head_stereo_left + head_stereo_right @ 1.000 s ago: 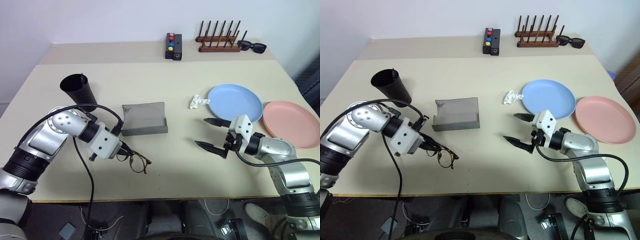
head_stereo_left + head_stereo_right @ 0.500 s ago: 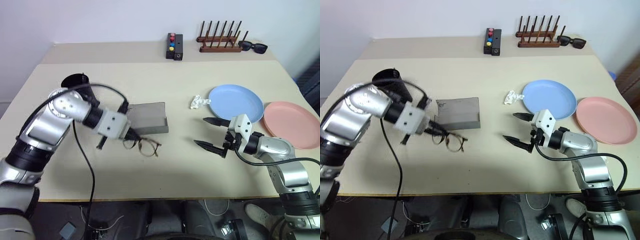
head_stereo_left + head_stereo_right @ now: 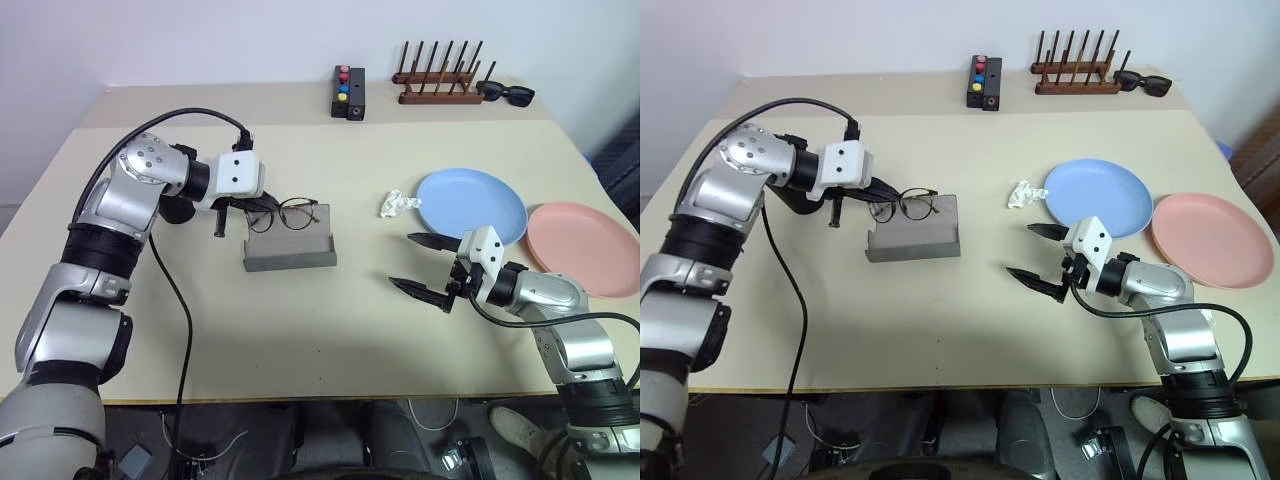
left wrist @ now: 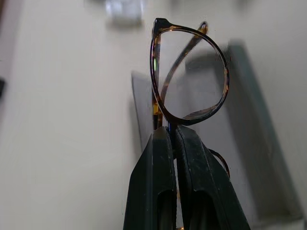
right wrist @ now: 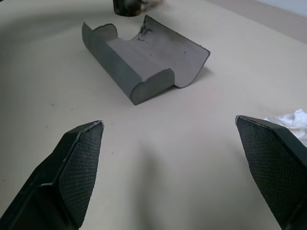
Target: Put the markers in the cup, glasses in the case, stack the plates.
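My left gripper (image 3: pixel 250 205) is shut on the thin dark-rimmed glasses (image 3: pixel 286 212) and holds them in the air just over the back edge of the open grey case (image 3: pixel 288 245). In the left wrist view the fingers (image 4: pixel 160 158) pinch the frame beside one lens (image 4: pixel 192 72). The black cup (image 3: pixel 792 199) lies mostly hidden behind the left arm. At the right sit the blue plate (image 3: pixel 470 205) and the pink plate (image 3: pixel 585 248), side by side. My right gripper (image 3: pixel 425 265) hovers open in front of the blue plate, with nothing between its fingers. The markers are out of view.
A crumpled white tissue (image 3: pixel 398 203) lies by the blue plate's left rim. At the table's far edge stand a black box with coloured buttons (image 3: pixel 348 92), a wooden peg rack (image 3: pixel 437 85) and black sunglasses (image 3: pixel 505 93).
The left gripper has lifted the glasses off the table near the front and carried them up and back, over the case. The right arm has stayed still.
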`<act>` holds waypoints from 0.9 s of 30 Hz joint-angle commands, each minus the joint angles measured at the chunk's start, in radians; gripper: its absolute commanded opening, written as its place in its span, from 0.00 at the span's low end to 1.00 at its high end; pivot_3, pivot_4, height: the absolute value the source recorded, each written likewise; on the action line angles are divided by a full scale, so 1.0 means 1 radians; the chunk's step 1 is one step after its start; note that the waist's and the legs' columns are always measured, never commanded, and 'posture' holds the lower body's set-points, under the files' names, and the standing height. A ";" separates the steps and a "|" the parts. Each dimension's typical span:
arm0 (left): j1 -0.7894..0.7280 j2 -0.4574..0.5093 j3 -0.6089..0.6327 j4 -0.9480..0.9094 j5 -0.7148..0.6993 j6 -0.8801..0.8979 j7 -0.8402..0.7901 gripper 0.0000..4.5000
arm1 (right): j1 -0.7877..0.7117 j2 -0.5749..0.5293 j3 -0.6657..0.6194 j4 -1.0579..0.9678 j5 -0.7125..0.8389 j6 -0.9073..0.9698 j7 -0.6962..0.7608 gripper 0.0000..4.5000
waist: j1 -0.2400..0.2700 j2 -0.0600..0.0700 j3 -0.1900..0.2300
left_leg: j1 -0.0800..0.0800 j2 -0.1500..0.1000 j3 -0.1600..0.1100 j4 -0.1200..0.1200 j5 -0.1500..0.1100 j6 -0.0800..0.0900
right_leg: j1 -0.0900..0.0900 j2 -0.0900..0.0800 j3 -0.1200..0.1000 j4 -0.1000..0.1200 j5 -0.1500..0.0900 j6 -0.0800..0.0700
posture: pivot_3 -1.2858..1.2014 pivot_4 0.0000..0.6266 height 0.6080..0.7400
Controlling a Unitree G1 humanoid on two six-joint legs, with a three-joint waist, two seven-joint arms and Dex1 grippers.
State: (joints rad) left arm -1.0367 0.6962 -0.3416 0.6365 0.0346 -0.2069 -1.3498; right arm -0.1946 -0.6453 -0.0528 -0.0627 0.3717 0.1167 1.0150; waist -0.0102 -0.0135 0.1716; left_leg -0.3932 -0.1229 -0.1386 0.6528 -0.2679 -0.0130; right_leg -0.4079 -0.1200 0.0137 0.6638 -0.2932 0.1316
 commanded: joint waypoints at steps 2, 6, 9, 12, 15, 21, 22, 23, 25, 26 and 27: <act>-0.068 -0.045 -0.014 0.121 0.057 -0.117 -0.008 0.01 | -0.004 0.008 -0.015 0.027 0.000 -0.051 0.011 1.00 | 0.001 0.000 0.000 | 0.000 0.000 0.000 0.000 0.000 0.000 | 0.000 0.000 0.000 0.000 0.000 0.000 | 0.52 0.24 1.00; -0.073 -0.091 -0.024 0.176 0.090 -0.169 0.006 0.01 | 0.012 0.008 -0.019 0.037 0.001 -0.074 0.015 1.00 | -0.003 0.000 0.000 | 0.000 0.000 0.000 0.000 0.000 0.000 | 0.000 0.000 0.000 0.000 0.000 0.000 | 0.52 0.24 1.00; -0.073 -0.120 -0.026 0.200 0.109 -0.182 0.023 0.01 | 0.021 0.006 -0.021 0.033 0.002 -0.078 0.013 1.00 | -0.005 0.000 0.000 | 0.000 0.000 0.000 0.000 0.000 0.000 | -0.001 0.000 0.000 0.000 0.000 0.000 | 0.52 0.24 1.00; -0.064 -0.146 -0.024 0.208 0.123 -0.179 0.043 0.01 | 0.024 0.005 -0.019 0.017 0.003 -0.070 0.003 1.00 | -0.004 0.000 0.000 | 0.000 0.000 0.000 0.000 0.000 0.000 | -0.001 0.000 0.000 0.000 0.000 0.000 | 0.52 0.24 1.00; -0.049 -0.164 -0.023 0.184 0.128 -0.163 0.051 0.01 | 0.024 0.002 -0.020 -0.002 0.007 -0.056 -0.005 1.00 | -0.004 0.000 0.000 | 0.000 0.000 0.000 0.000 0.000 0.000 | 0.000 0.000 0.000 0.000 0.000 0.001 | 0.52 0.24 1.00; -0.007 -0.172 -0.024 0.100 0.130 -0.130 0.055 0.01 | 0.021 -0.006 -0.022 -0.043 0.016 -0.018 -0.020 1.00 | -0.003 0.000 0.000 | 0.000 0.000 0.000 0.000 0.000 0.000 | 0.000 0.000 0.000 0.000 0.000 0.001 | 0.52 0.24 1.00; 0.007 -0.169 -0.024 0.072 0.125 -0.119 0.048 0.01 | 0.018 -0.006 -0.022 -0.051 0.017 -0.009 -0.023 1.00 | -0.004 0.000 0.000 | 0.000 0.000 0.000 0.000 0.000 0.000 | 0.000 0.000 0.000 0.000 0.000 0.001 | 0.52 0.24 1.00; 0.022 -0.165 -0.023 0.040 0.119 -0.103 0.038 0.01 | 0.017 -0.008 -0.023 -0.057 0.019 -0.002 -0.024 1.00 | -0.004 0.000 0.000 | 0.000 0.000 0.000 0.000 0.000 0.000 | 0.000 0.000 0.000 0.001 0.000 0.001 | 0.52 0.24 1.00; 0.052 -0.151 -0.019 -0.027 0.111 -0.068 0.026 0.01 | 0.014 -0.010 -0.024 -0.067 0.021 0.009 -0.027 1.00 | -0.004 0.000 0.000 | 0.000 0.000 0.000 0.000 0.000 0.000 | -0.001 0.000 0.000 0.000 0.000 0.001 | 0.52 0.24 1.00; 0.066 -0.144 -0.016 -0.059 0.108 -0.047 0.021 0.01 | 0.013 -0.010 -0.024 -0.071 0.022 0.015 -0.028 1.00 | -0.004 0.000 0.000 | 0.000 0.000 0.000 0.000 0.000 0.000 | -0.001 0.000 0.001 0.001 0.000 0.001 | 0.52 0.24 1.00; 0.075 -0.139 -0.014 -0.082 0.107 -0.030 0.018 0.01 | 0.012 -0.011 -0.024 -0.074 0.022 0.018 -0.029 1.00 | -0.004 0.000 0.000 | 0.000 0.000 0.000 0.000 0.000 0.000 | -0.001 0.000 0.001 0.001 0.000 0.001 | 0.52 0.24 1.00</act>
State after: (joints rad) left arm -0.9640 0.5420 -0.3757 0.6085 0.1617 -0.2617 -1.3208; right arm -0.1706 -0.6476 -0.0542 -0.0873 0.3760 0.1318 0.9899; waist -0.0143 -0.0137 0.1716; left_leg -0.3934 -0.1228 -0.1385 0.6527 -0.2680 -0.0128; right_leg -0.4086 -0.1201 0.0143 0.6644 -0.2929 0.1321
